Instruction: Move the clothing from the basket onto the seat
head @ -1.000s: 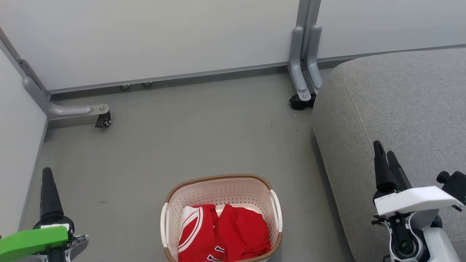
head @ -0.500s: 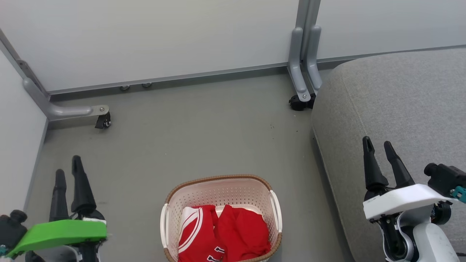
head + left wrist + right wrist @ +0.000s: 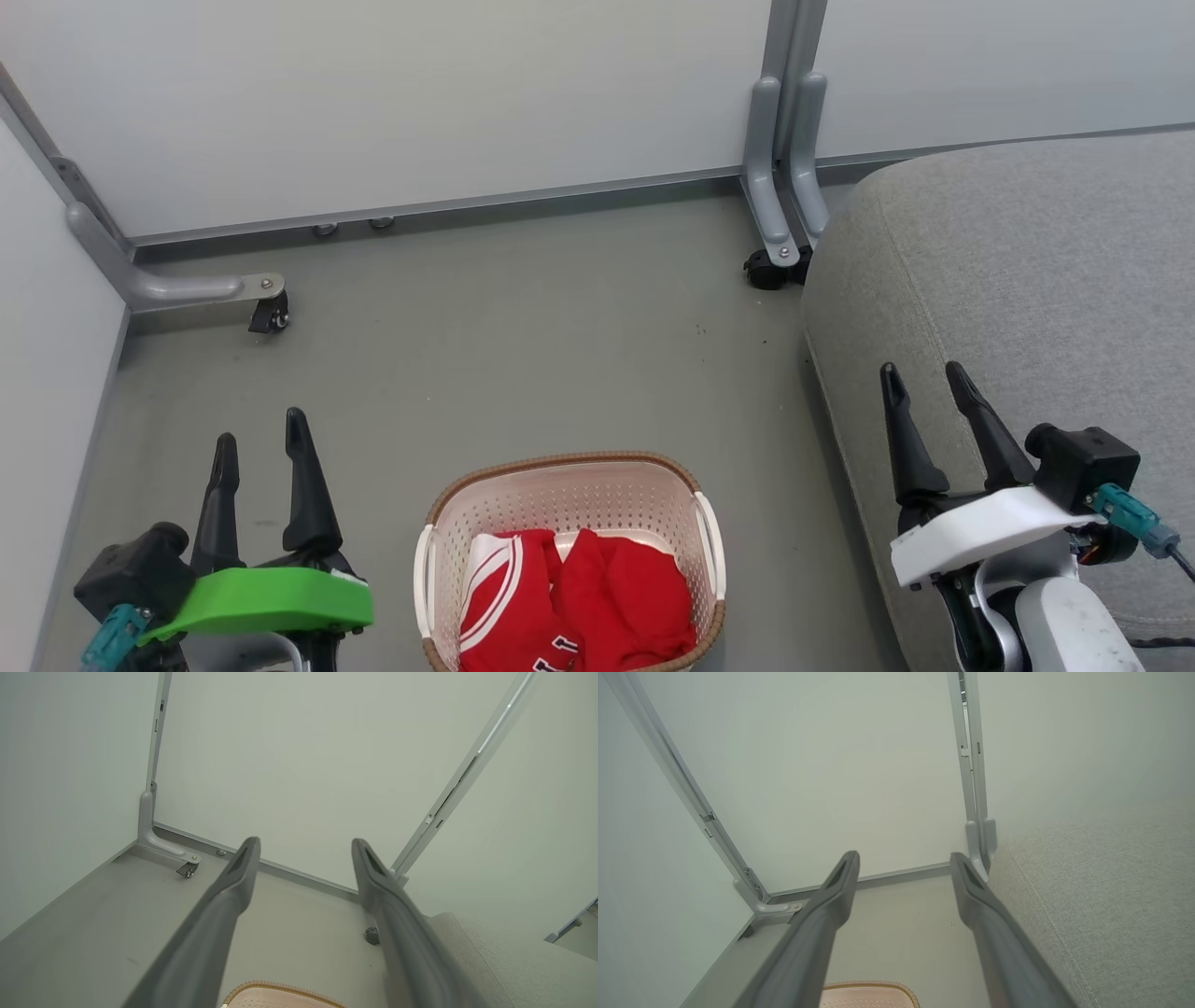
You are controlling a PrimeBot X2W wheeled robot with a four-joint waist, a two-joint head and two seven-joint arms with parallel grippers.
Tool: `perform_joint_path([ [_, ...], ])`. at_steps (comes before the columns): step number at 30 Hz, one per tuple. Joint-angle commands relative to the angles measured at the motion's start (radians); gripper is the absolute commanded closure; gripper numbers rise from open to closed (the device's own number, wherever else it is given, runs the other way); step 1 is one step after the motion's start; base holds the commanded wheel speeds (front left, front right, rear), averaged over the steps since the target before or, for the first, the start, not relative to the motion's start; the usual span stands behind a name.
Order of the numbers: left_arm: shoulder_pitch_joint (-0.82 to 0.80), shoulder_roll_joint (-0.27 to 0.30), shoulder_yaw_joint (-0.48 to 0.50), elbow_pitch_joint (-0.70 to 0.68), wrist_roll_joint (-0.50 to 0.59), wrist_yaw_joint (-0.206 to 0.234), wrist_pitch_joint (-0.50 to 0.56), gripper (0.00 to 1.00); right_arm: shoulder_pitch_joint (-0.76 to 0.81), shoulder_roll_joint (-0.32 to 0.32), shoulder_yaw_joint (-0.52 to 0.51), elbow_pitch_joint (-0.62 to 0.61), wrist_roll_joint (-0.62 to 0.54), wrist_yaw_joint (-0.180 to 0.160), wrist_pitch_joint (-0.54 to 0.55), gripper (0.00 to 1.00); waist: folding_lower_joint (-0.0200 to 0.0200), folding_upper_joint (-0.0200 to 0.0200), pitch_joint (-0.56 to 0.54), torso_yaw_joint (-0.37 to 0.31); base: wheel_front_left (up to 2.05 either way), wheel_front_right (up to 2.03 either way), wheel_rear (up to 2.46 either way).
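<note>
Both arms are showing a change from a second ago: the left claw (image 3: 260, 427), then far out to the left of the basket (image 3: 560, 495) with one finger visible, is now standing closer to the basket's left side and presenting both fingers, and the right claw (image 3: 922, 370) is likewise sitting closer in on the basket's right. Basket, clothing and seat are lying as before, allowing for a slight shift of the head camera. The left claw is standing open, fingers spread and holding nothing, clear of the basket and over the grey floor (image 3: 523, 336) to its left. The right claw is also standing open and empty, to the right of the basket and overlapping the near edge of the seat (image 3: 1027, 280) in the head view; contact with the cushion cannot be determined. The clothing is lying inside the basket, in its near half: the jersey (image 3: 499, 607) with white stripe trim is occupying the left part and the plain red shirt (image 3: 630, 597) the right part, the two touching at the middle. The basket's far half is showing bare perforated wall. The seat is standing to the right of the basket, apart from it, with a strip of floor between. Both wrist views are showing the basket's brown rim at the bottom edge, between the spread fingers. White partition panels (image 3: 420, 93) on castered feet are standing beyond the basket.
</note>
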Motion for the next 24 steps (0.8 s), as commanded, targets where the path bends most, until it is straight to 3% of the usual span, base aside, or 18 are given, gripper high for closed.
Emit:
perform_joint_path([
  [1,0.002,0.007,-0.007,-0.01,0.035,0.009,-0.01,0.0,-0.002,-0.006,0.011,-0.005,-0.035,0.0,-0.011,0.0,0.0,-0.0001,-0.001,0.0,0.0,0.0,0.0],
  [6,0.016,0.01,-0.021,0.013,0.085,0.016,-0.022,0.0,0.005,-0.007,0.031,0.003,-0.09,0.0,-0.023,0.0,0.0,-0.0001,-0.004,-0.002,0.0,0.0,0.0],
  [24,0.042,0.018,-0.088,0.138,0.256,-0.053,-0.064,0.0,0.037,0.025,0.019,0.044,-0.195,0.0,-0.064,0.0,0.0,-0.0001,-0.01,-0.01,0.0,0.0,0.0],
])
